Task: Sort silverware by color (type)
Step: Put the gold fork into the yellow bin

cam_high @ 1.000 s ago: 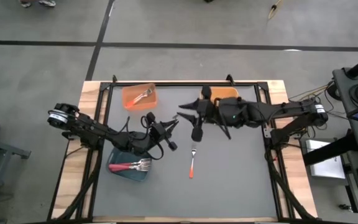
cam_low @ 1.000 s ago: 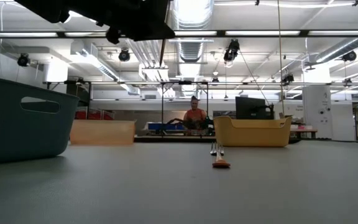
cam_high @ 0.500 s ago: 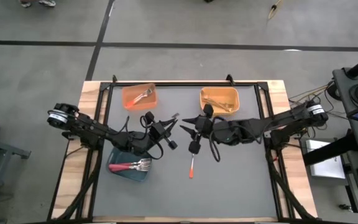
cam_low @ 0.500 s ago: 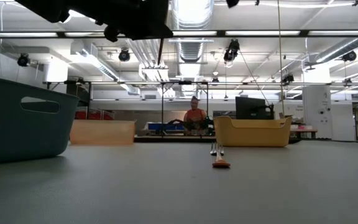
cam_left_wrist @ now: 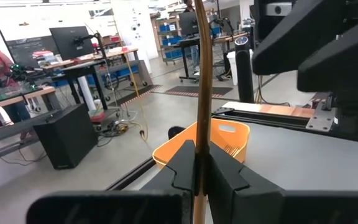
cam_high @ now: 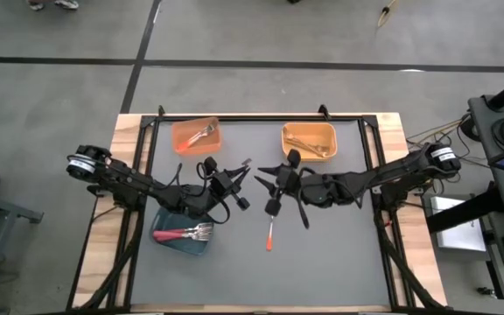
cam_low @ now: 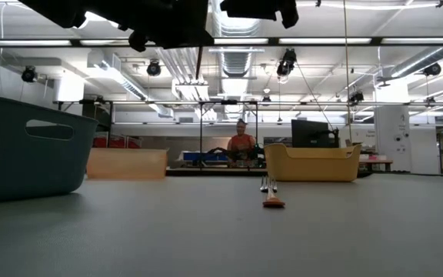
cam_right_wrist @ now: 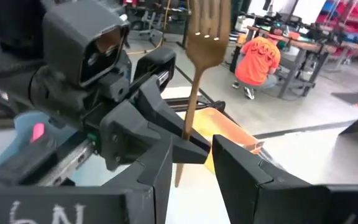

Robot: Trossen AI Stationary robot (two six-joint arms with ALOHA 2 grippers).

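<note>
High view: left end effector (cam_high: 246, 165) pinches gold fork (cam_left_wrist: 199, 81).

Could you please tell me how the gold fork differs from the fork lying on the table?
The gold fork is all metal, upright, clamped in the left gripper; the table fork has an orange handle and lies flat, unheld. Both are slim forks.
</note>
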